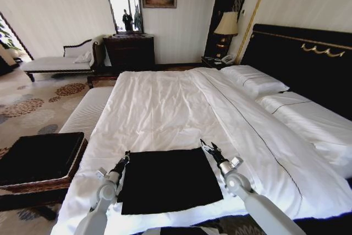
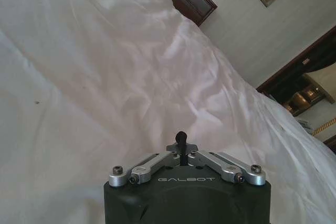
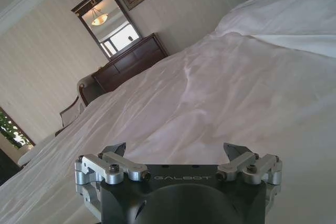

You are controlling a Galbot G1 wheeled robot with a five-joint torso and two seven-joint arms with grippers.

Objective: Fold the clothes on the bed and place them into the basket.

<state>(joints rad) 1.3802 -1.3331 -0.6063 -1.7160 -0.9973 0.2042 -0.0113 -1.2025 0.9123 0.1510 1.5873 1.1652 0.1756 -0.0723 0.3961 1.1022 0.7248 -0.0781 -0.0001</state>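
Observation:
The clothes [image 1: 168, 180] lie as a flat black rectangle on the white duvet of the bed [image 1: 165, 108], close to its near edge; no lettering shows. My left gripper [image 1: 125, 159] sits at the fabric's far left corner. In the left wrist view my left gripper [image 2: 181, 139] has its fingers closed together over bare white duvet, with a bit of black cloth seen between them. My right gripper [image 1: 209, 148] hovers at the far right corner. The right wrist view shows my right gripper [image 3: 176, 153] open, fingers spread wide. The basket [image 1: 41, 160], brown wicker with black lining, stands on a low dark-wood bench to the left.
A pale striped bench [image 1: 88, 111] runs along the bed's left side, beyond the basket. Pillows [image 1: 256, 81] and the black headboard [image 1: 308, 59] are on the right. A dresser [image 1: 129, 50], a chaise [image 1: 60, 61] and a lamp [image 1: 226, 26] line the far wall.

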